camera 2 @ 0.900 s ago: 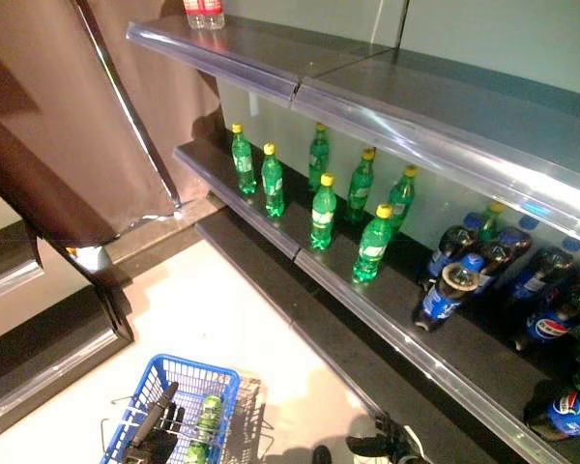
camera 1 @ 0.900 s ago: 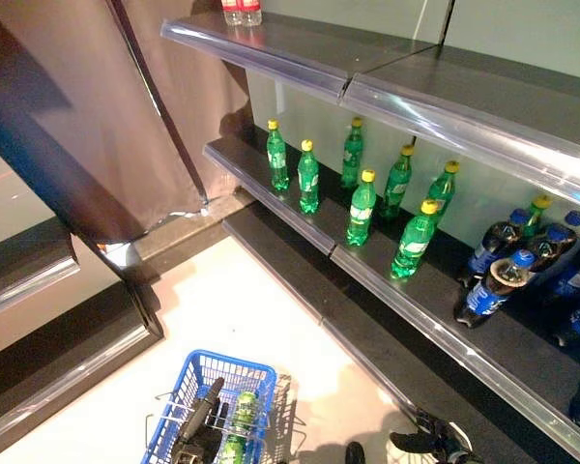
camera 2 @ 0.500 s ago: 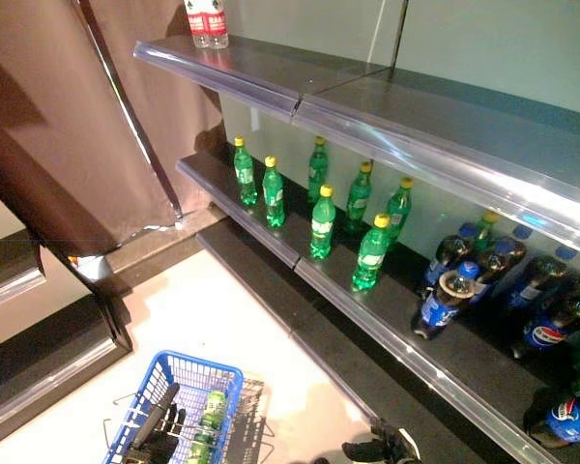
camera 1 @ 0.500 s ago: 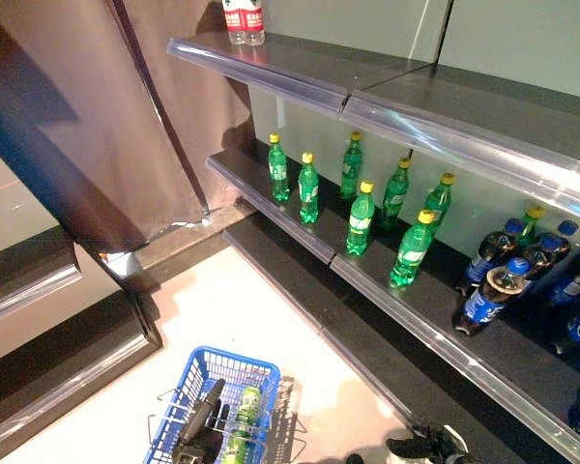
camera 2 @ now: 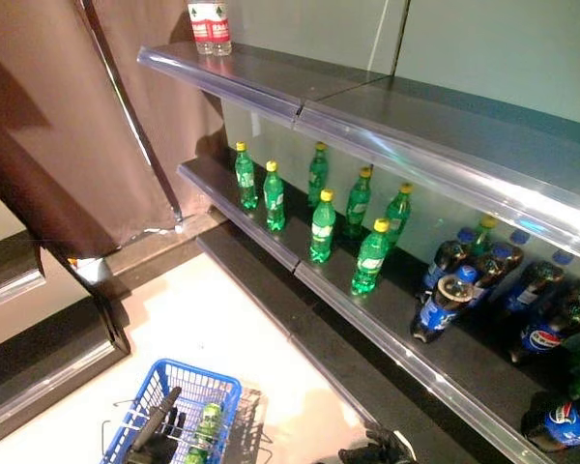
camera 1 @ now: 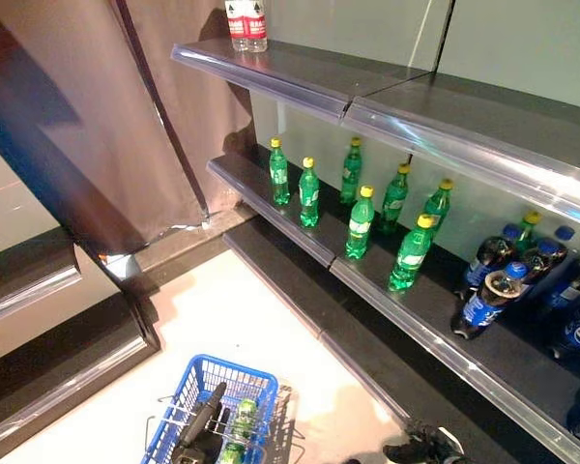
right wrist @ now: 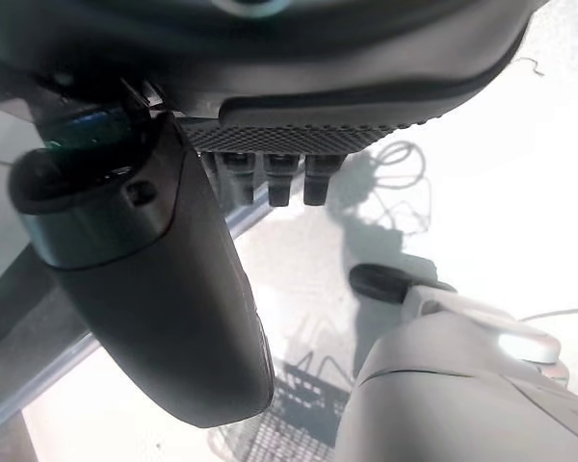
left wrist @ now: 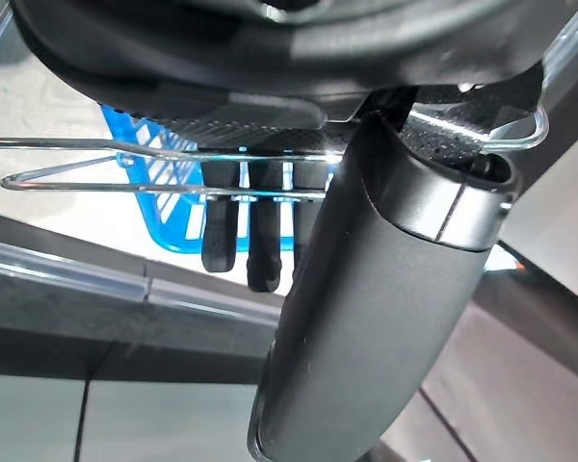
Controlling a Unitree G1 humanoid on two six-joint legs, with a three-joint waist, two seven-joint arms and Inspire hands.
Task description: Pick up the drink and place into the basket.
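Drink (camera 1: 240, 422) in basket (camera 1: 188, 385) hanging from left hand.

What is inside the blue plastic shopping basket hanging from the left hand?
The blue plastic shopping basket holds a green plastic bottle lying near its middle. The left robot hand grips its wire handle. The basket's lower part is cut off, so any further contents are unseen.

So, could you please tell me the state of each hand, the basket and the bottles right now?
left hand: fingers curled round the basket's wire handle
right hand: empty, fingers relaxed
blue basket: hanging from the left hand, green bottle lying inside
green bottles on shelf: upright, capped
dark cola bottles: upright, capped
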